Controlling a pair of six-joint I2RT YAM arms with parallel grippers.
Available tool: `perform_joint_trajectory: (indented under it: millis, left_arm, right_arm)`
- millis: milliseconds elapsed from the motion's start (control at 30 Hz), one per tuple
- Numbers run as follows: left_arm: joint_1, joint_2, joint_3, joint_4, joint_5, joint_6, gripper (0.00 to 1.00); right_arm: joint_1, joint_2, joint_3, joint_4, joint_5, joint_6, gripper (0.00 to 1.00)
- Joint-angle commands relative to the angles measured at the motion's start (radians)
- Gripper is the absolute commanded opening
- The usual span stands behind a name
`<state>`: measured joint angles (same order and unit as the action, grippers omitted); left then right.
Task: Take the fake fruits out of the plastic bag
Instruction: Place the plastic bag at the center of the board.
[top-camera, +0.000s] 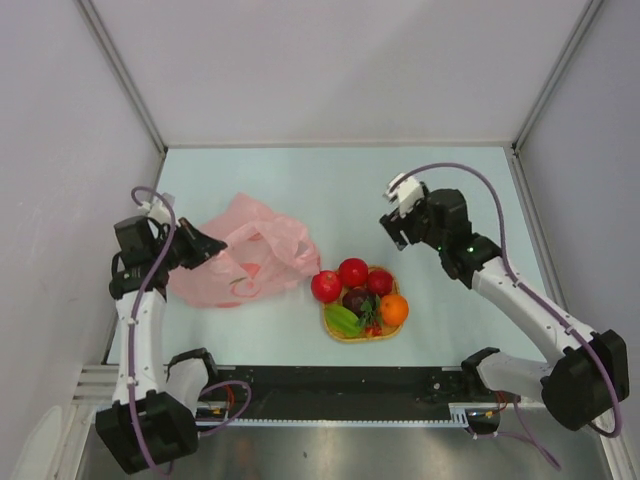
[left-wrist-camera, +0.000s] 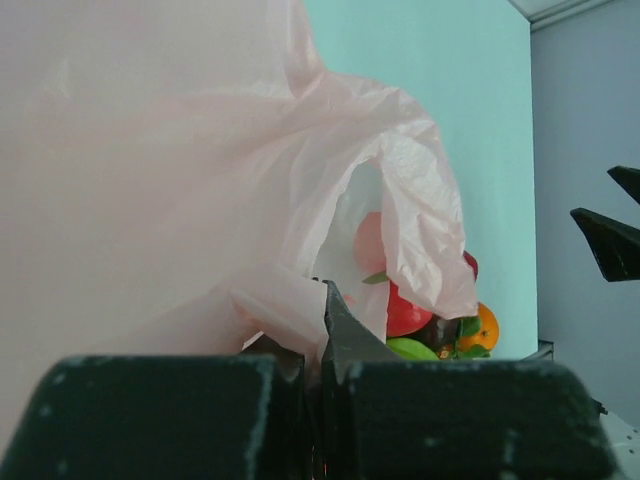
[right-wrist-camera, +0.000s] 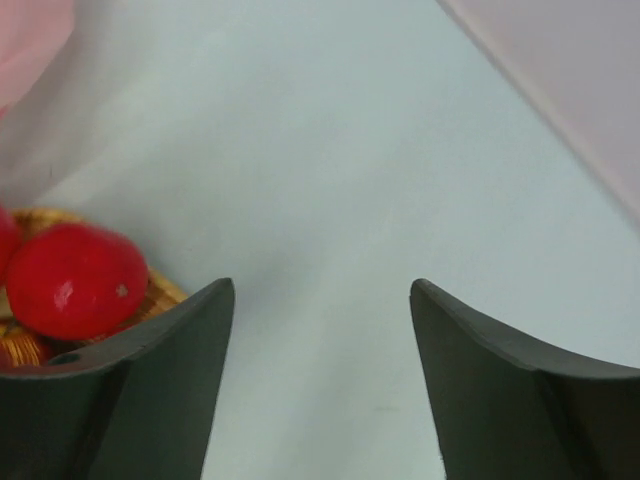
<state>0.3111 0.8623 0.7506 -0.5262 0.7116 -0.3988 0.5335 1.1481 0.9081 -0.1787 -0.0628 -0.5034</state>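
Where the tabletop (top-camera: 300, 180) lies nearest the arm bases, a woven mat (top-camera: 352, 337) is seen. Fruits are heaped on it: three red and round, one dark purple, one orange, one green and elongated, and small red ones with green leaves. They are judged to be light, hard and glossy, hence slippery, so each would best be taken across its widest part. The red one (top-camera: 326, 286) at the mat's left edge is thought likely to roll if nudged.

Just left of the heap, the bag (top-camera: 245, 262) is spread on the tabletop, pink, translucent and crinkled, its mouth turned towards the fruits. It is judged to be limp and nearly weightless, best held by a pinched fold or a handle. Such a fold is clamped in the left end effector (top-camera: 212, 246), whose jaws are closed together on the film. No fruit can be made out inside the bag, though part of it is hidden by folds.

Farther back, the right end effector (top-camera: 398, 213) is held above bare tabletop, jaws apart and nothing between them.
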Motion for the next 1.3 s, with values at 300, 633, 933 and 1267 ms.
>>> perform_joint_trajectory:
  millis: [300, 633, 933, 1267]
  left_arm:
    - [-0.076, 0.267, 0.509, -0.014, -0.191, 0.179, 0.00]
    - [-0.119, 0.322, 0.521, -0.052, -0.244, 0.287, 0.00]
    - [-0.136, 0.248, 0.382, -0.080, -0.399, 0.357, 0.50]
    - [-0.190, 0.097, 0.470, -0.181, -0.485, 0.431, 1.00]
  right_arm:
    - [-0.271, 0.022, 0.026, -0.102, 0.219, 0.535, 0.95]
    - [-0.288, 0.018, -0.003, -0.056, 0.175, 0.545, 0.97]
    - [-0.291, -0.007, -0.011, -0.074, 0.172, 0.568, 1.00]
    - [-0.290, -0.070, 0.015, -0.269, 0.284, 0.526, 1.00]
